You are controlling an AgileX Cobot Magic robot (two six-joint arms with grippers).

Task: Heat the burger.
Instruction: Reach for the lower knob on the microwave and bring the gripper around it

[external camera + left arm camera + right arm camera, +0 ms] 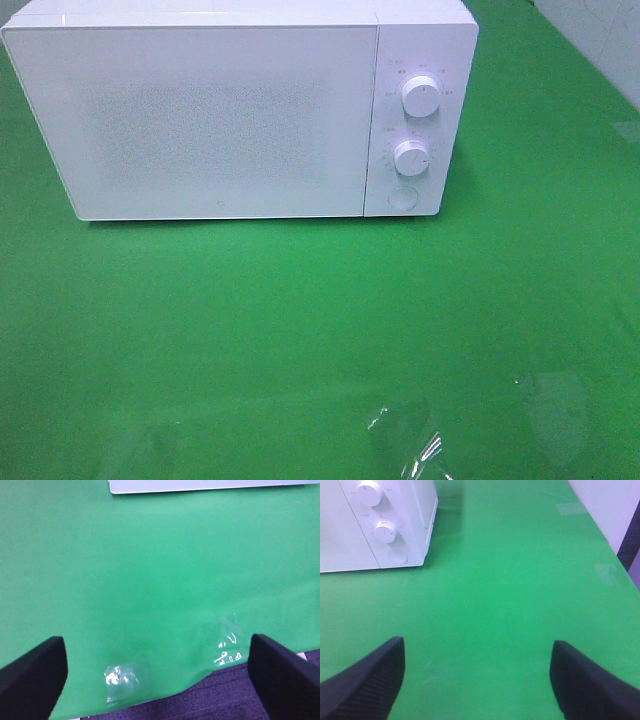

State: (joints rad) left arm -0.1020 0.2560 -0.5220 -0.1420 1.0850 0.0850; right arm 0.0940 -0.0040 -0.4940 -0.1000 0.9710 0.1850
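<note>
A white microwave (220,120) stands shut at the back of the green table (300,330). The left pincer (156,639) and right pincer (477,641) are both spread wide, holding nothing. The burger is out of sight, perhaps inside the microwave.

microwave (220,110) all white; door (200,120) has a fine grey speckled dot field across its middle, with a plain white border. upper knob (421,96) and lower knob (411,157) white, small grey tick marks around them; round button (402,197) white too. worktop (300,320) flat bright green. tape patches (405,440) on it clear, with white glare streaks. left tool (156,645) and right tool (477,644) black; the right one's pads (365,680) show fine ribbing. floor (240,695) past the green edge dark purple-grey, faint ribbed weave. wall (605,500) pale off-white.
</note>
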